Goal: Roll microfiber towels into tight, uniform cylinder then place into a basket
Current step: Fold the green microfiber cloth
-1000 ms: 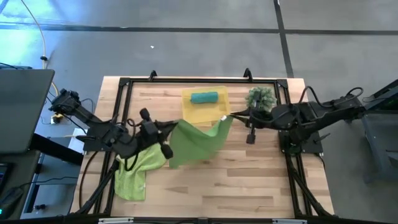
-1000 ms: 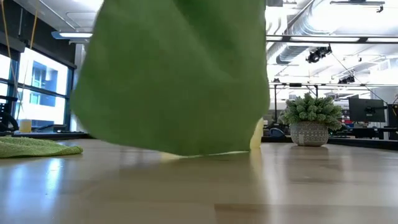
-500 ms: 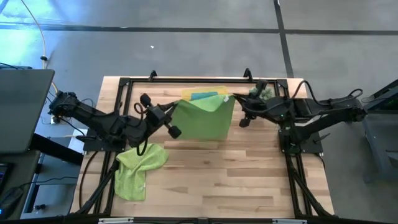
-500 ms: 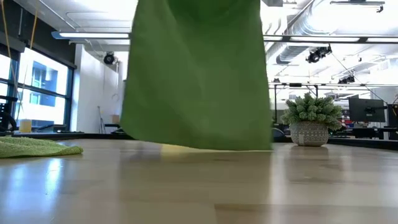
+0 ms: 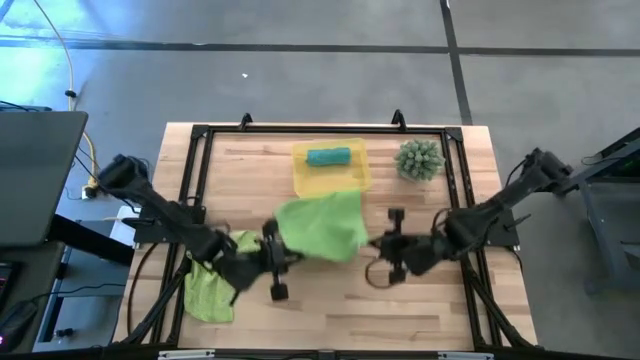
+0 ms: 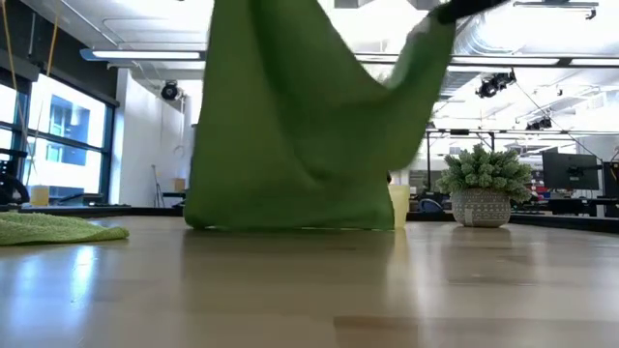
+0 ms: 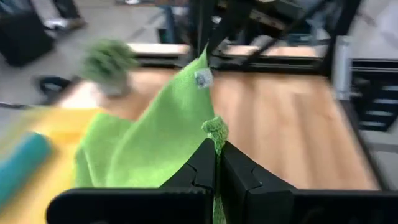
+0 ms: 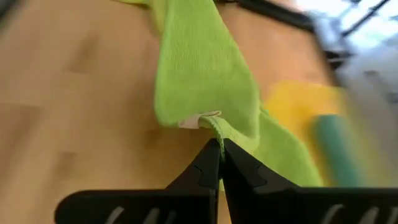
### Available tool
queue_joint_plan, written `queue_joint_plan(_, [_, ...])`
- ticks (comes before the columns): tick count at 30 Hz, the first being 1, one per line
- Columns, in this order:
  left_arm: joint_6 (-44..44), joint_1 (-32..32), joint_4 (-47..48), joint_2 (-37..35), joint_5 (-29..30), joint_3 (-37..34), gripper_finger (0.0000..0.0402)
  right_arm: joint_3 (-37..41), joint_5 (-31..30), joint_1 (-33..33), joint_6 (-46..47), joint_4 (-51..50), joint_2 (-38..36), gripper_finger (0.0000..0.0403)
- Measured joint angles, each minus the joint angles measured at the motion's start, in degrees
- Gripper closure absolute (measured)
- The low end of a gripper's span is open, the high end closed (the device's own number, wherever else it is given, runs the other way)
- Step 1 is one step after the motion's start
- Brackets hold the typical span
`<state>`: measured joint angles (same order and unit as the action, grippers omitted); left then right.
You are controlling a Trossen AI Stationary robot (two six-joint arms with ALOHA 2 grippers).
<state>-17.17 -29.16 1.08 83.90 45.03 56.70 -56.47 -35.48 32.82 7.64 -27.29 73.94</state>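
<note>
A lime-green microfiber towel (image 5: 320, 226) hangs spread between the two arms just below the centre of the high view, over a pale wooden plank tabletop (image 5: 330, 300) edged by a black metal frame. The left gripper (image 7: 217, 163), lower left of centre in the high view, has its dark fingers pressed together on one corner of the cloth. The right gripper (image 8: 220, 152), lower right of centre, is likewise pinched closed on another corner, next to a small white label (image 8: 200, 119).

In the low view the towel's bottom edge appears to touch the wood across the middle of the frame.

A shallow translucent yellow plastic tray (image 5: 331, 174) sits at the upper centre of the table, just above the held towel, with a rolled teal towel (image 5: 328, 156) lying inside it. A second lime-green towel (image 5: 216, 281) lies crumpled on the tabletop at the lower left, beside the left arm. A spiky green plant in a pale pot (image 5: 419, 159) stands at the upper right of the table.

Around the table the floor is grey concrete (image 5: 300, 70). The low view shows an open industrial room with white ceiling ducts (image 6: 503, 39), strip lights and tall windows (image 6: 58, 135) on the left.
</note>
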Motion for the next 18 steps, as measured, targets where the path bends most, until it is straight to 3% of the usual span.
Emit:
queue_joint_plan(6, [-6.0, -5.0, -10.5, 8.3, -2.3, 0.1, 0.0401, 3.0, 5.3, 5.7, 11.9, 13.5, 5.9, 0.0402])
queue_joint_plan(13, [-16.0, -9.7, -13.6, 14.5, -2.1, 0.1, 0.0401, 3.0, 8.9, 7.5, 23.7, 14.3, 13.0, 0.0402])
queue_joint_plan(18, [-24.4, -12.8, -8.8, 16.1, 5.5, 0.1, 0.0401, 3.0, 8.5, 7.8, 25.1, 12.8, 16.9, 0.0402])
